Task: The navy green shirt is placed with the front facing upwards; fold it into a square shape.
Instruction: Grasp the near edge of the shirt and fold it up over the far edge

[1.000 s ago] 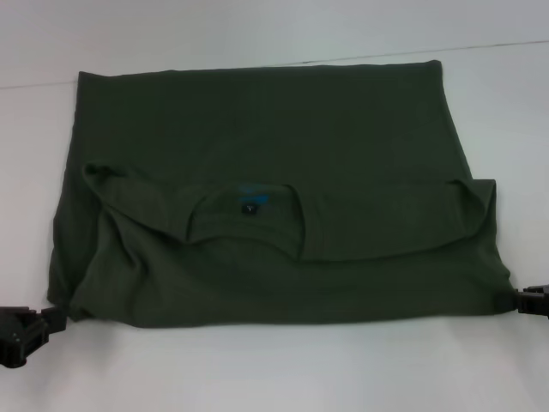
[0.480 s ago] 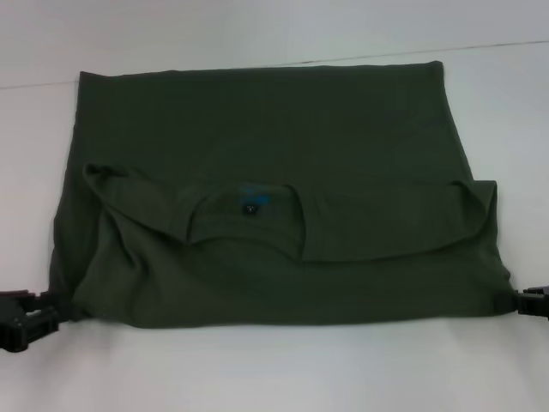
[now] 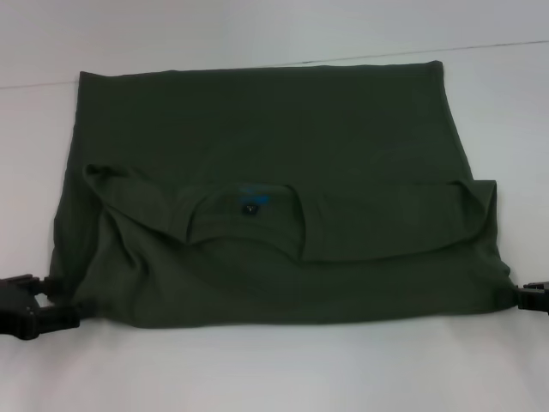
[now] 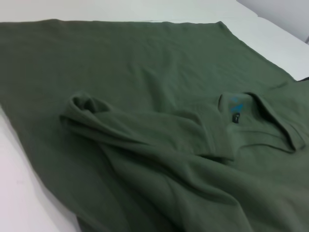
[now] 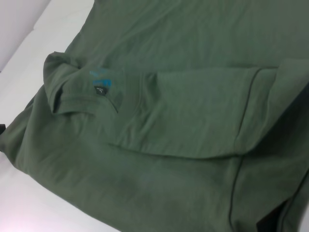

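The shirt (image 3: 274, 197) looks soft and limp, best pinched at its near corners, where the left gripper (image 3: 34, 307) and right gripper (image 3: 533, 297) sit, finger state unclear.

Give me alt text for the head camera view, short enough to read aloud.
A dark green shirt lies partly folded on a white table, its collar end turned over the body so the collar faces up. The left claw and right claw sit at its near corners.

White table (image 3: 274, 369) w/ thin dark seam across far edge.
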`<state>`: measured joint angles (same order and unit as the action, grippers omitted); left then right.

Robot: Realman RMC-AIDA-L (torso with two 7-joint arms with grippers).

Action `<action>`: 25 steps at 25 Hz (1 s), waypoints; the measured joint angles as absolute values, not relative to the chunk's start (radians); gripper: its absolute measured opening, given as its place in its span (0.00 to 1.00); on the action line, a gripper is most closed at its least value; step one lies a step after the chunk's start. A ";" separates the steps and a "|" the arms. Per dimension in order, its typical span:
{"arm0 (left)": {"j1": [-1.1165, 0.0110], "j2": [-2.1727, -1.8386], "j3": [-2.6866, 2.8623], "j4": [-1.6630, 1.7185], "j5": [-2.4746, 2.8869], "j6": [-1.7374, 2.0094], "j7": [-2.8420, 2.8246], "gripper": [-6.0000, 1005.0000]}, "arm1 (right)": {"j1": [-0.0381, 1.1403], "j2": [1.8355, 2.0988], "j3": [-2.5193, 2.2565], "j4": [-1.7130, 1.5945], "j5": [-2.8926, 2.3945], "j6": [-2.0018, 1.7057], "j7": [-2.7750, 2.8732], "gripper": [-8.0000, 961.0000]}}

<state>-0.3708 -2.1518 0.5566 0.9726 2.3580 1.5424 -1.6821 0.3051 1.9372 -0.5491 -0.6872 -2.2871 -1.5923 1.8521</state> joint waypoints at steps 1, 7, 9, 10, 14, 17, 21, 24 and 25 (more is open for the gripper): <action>-0.371 -2.152 0.557 0.973 2.358 1.542 -1.682 0.65 | 0.305 1.937 -0.548 -0.687 -2.287 -1.592 1.852 0.09; -0.393 -2.142 0.563 0.948 2.382 1.532 -1.691 0.84 | 0.306 1.936 -0.545 -0.687 -2.287 -1.590 1.852 0.09; -0.399 -2.141 0.565 0.941 2.401 1.528 -1.693 0.85 | 0.307 1.936 -0.545 -0.687 -2.287 -1.588 1.853 0.09; -0.402 -2.141 0.567 0.937 2.409 1.526 -1.694 0.85 | 0.307 1.936 -0.545 -0.687 -2.287 -1.588 1.853 0.09; -0.410 -2.141 0.575 0.928 2.424 1.524 -1.694 0.87 | 0.307 1.934 -0.545 -0.687 -2.287 -1.586 1.856 0.09; -0.418 -2.142 0.582 0.920 2.430 1.522 -1.694 0.87 | 0.308 1.933 -0.544 -0.687 -2.287 -1.585 1.857 0.09; -0.425 -2.142 0.593 0.908 2.433 1.522 -1.693 0.86 | 0.311 1.933 -0.543 -0.687 -2.287 -1.583 1.857 0.09; -0.427 -2.144 0.598 0.908 2.433 1.520 -1.690 0.86 | 0.311 1.933 -0.543 -0.687 -2.287 -1.582 1.858 0.09; -0.427 -2.144 0.600 0.907 2.433 1.520 -1.689 0.86 | 0.311 1.933 -0.543 -0.687 -2.287 -1.582 1.858 0.09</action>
<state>-0.4269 -2.1440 0.6001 0.9073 2.4332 1.5195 -1.6894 0.3114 1.9327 -0.5430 -0.6872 -2.2871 -1.5819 1.8576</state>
